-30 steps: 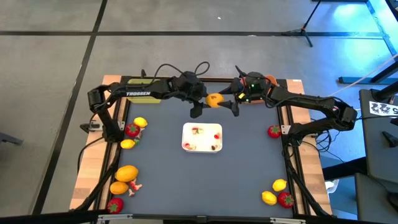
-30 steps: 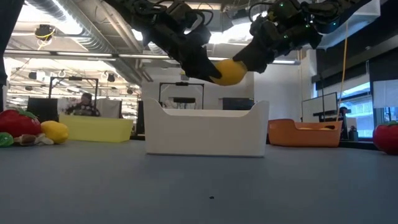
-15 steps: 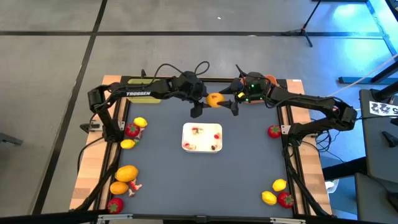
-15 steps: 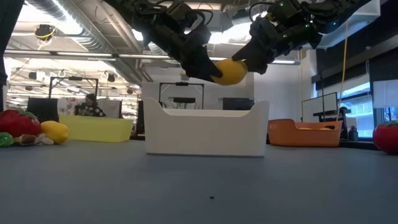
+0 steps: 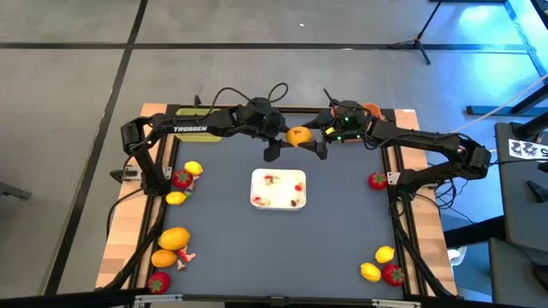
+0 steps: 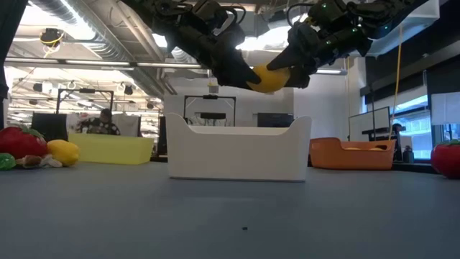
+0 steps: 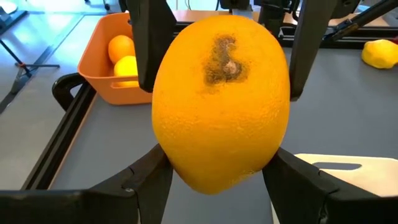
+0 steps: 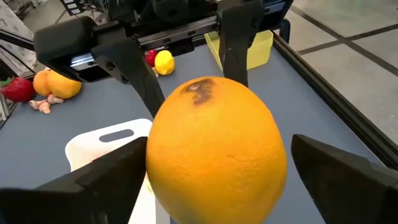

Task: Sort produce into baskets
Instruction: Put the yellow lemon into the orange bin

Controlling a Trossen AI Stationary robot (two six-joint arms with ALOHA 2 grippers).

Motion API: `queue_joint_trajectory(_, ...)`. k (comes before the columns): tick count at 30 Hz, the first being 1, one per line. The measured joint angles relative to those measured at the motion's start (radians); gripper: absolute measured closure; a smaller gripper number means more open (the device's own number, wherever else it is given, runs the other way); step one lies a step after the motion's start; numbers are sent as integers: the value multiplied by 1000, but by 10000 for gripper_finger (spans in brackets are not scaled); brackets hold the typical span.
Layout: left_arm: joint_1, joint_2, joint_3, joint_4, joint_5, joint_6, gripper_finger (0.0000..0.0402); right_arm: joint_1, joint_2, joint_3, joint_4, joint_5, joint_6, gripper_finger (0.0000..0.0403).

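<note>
Two black jointed arms, white TROSSEN lettering, looping black cables.

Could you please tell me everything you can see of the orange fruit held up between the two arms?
The orange fruit is a rounded, slightly egg-shaped toy with a dimpled, glossy peel and a dark brownish stem mark on one end. It hangs in the air above the far part of the table, beyond the white tray. The left gripper is clamped on it, its fingers pressing opposite sides. The right gripper straddles it with open jaws, its fingers standing clear of the peel.
</note>
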Motion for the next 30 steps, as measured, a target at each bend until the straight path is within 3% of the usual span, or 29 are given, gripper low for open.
queue_joint_trajectory(3, 0, 0, 0, 2, -1, -5, 176, 13, 5, 0, 0, 0, 1, 33)
queue_joint_trajectory(11, 1, 0, 0, 7, -10, -7, 176, 24, 5, 0, 9, 15, -25, 127)
queue_joint_trajectory(15, 0, 0, 0, 10, -42, -8, 173, 23, 5, 0, 9, 21, -36, 127)
queue_joint_trajectory(19, 0, 0, 0, 10, -54, -4, 145, 24, 5, 0, 9, 37, -34, 118)
queue_joint_trajectory(24, 1, 0, 0, -2, -59, -22, 100, 22, -8, 0, -30, 139, -38, 118)
queue_joint_trajectory(30, 1, 0, 0, -57, -66, -26, 89, -24, -89, 0, -186, 299, -57, 118)
